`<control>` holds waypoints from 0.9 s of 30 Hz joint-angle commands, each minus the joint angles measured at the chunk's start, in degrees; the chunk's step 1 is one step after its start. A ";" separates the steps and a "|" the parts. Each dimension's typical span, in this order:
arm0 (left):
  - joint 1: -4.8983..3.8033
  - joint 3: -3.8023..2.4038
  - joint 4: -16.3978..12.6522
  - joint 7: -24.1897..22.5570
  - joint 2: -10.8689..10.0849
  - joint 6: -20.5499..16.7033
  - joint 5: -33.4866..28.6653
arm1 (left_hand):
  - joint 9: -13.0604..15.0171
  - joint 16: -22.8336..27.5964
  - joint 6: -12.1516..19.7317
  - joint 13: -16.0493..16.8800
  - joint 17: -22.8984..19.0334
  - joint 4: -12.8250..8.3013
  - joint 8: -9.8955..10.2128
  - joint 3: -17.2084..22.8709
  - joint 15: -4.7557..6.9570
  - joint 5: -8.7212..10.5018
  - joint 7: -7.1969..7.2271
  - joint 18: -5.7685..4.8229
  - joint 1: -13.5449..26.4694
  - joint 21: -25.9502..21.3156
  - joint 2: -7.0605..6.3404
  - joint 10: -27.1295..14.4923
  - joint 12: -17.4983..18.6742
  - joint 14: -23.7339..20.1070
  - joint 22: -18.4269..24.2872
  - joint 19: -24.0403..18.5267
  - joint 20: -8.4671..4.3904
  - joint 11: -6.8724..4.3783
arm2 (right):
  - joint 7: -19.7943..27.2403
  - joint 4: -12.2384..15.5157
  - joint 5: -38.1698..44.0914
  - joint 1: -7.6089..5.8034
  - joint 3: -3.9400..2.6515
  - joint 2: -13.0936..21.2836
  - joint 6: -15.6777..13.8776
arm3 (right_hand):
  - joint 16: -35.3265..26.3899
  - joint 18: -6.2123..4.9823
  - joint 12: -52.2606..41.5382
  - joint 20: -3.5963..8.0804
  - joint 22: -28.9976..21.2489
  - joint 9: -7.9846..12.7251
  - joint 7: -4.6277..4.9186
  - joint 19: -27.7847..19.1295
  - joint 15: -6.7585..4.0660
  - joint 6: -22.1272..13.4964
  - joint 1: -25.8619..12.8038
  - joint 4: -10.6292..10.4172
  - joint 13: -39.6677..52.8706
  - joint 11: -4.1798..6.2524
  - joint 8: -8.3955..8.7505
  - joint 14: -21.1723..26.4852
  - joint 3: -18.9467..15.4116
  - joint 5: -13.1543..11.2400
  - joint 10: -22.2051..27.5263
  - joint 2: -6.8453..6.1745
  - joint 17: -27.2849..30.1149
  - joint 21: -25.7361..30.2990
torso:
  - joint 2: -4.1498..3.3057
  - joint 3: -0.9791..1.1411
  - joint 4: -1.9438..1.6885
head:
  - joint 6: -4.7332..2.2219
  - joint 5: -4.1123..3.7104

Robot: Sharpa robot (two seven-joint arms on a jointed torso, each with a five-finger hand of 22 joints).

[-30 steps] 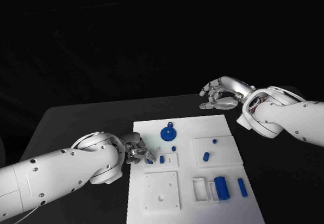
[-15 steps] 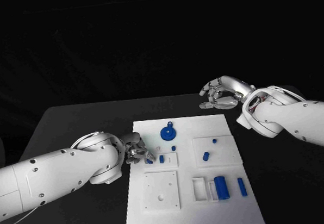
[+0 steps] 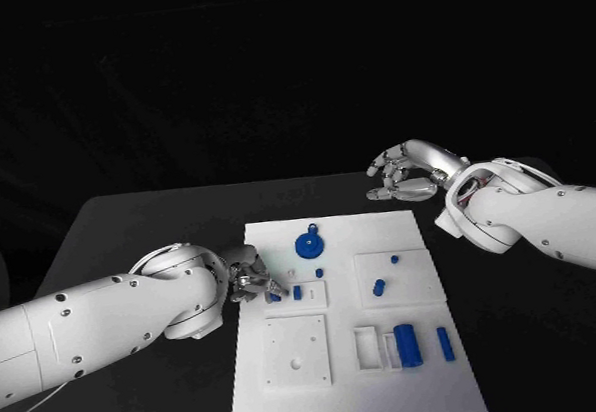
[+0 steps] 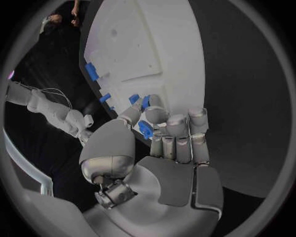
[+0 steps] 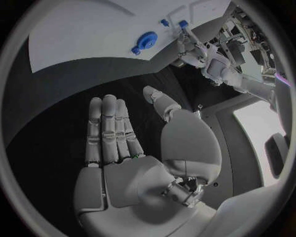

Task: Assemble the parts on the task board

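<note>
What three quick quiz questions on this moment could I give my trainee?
1. True or false: the right robot hand holds a blue part.
2. Which robot hand is at the board's edge with a small blue part between its fingers? A) left B) right
3. Fill in: the round blue part lies near the board's ___ end (near or far from the robot).

Key: 1 false, it is open over the bare table. 2 A, the left robot hand. 3 far.

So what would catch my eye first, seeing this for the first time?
Probably the white task board bright against the black table, dotted with small blue parts, the round one at its far end. Then the left hand pinching a small blue part at the board's left edge, while the right hand hovers open beyond it.
</note>
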State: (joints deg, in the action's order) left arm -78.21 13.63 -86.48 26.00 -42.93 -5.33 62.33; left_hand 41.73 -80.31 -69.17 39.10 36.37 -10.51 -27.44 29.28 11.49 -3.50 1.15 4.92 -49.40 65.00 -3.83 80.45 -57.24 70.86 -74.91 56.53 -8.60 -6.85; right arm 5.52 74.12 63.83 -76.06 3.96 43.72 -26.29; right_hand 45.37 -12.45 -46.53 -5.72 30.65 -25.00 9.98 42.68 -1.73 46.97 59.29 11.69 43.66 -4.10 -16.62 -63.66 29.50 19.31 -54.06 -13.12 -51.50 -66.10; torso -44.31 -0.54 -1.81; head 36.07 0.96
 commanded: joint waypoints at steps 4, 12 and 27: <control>0.23 0.12 -0.02 -0.05 0.24 1.28 0.22 | -0.09 -0.16 0.33 -0.02 -0.06 0.61 0.16 -0.01 0.26 0.20 -0.27 0.42 0.02 0.08 -0.58 -0.39 -0.24 -0.05 -0.47 -0.06 -6.86 -0.12 | 0.47 0.06 0.00 0.03 -0.02 0.01 0.17 | -0.19 -1.16 -0.34 -0.45 0.10 -0.06 0.38 -0.02 0.28 0.12 -0.09 -0.40 -0.09 -0.04 -0.36 0.03 -0.12 0.33 0.50 -0.19 -0.02 0.29 | -0.02 0.00 0.02 | -0.03 -0.04; 0.24 0.11 0.52 -0.19 0.55 0.65 0.91 | -0.17 -0.16 0.37 -0.04 -0.08 1.42 0.05 0.10 0.31 0.23 -0.26 0.47 0.14 0.05 -0.70 -0.39 -0.23 -0.05 -0.45 -0.05 -6.88 -0.14 | 0.46 0.09 0.00 0.04 -0.02 0.04 0.17 | -0.20 -1.18 -0.38 -0.47 0.12 -0.07 0.38 -0.02 0.28 0.12 -0.11 -0.43 -0.14 -0.04 -0.37 0.02 -0.14 0.38 0.51 -0.18 -0.03 0.31 | -0.01 -0.01 0.04 | -0.05 -0.15; 0.23 0.10 0.86 -0.17 1.58 2.24 1.27 | -0.22 -0.18 0.41 -0.04 -0.08 1.53 -0.04 0.16 0.35 0.29 -0.24 0.51 -0.18 0.08 -0.96 -0.38 -0.25 -0.05 -0.49 -0.07 -6.91 -0.15 | 0.46 0.14 0.00 0.05 -0.02 0.00 0.20 | -0.22 -1.22 -0.44 -0.49 0.16 -0.07 0.37 -0.02 0.28 0.10 -0.08 -0.45 -0.23 -0.03 -0.38 0.01 -0.15 0.46 0.53 -0.16 -0.05 0.32 | 0.01 0.01 0.03 | -0.08 -0.24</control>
State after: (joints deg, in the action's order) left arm -78.15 13.63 -85.38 26.02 -41.59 -4.97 63.13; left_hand 41.58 -80.31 -68.86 39.08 36.37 -9.33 -27.63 29.36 11.45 -3.50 1.05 4.91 -49.41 65.00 -4.36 80.46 -57.24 70.85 -74.94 56.52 -8.60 -6.85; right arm 5.52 74.16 63.79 -76.04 3.96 43.73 -26.29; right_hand 45.37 -13.28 -46.75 -5.72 30.75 -24.98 9.91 42.68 -1.72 47.02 59.29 11.53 43.51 -4.09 -16.62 -63.67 29.34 19.53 -54.06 -13.13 -51.50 -66.10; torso -44.32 -0.54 -1.77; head 35.97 0.73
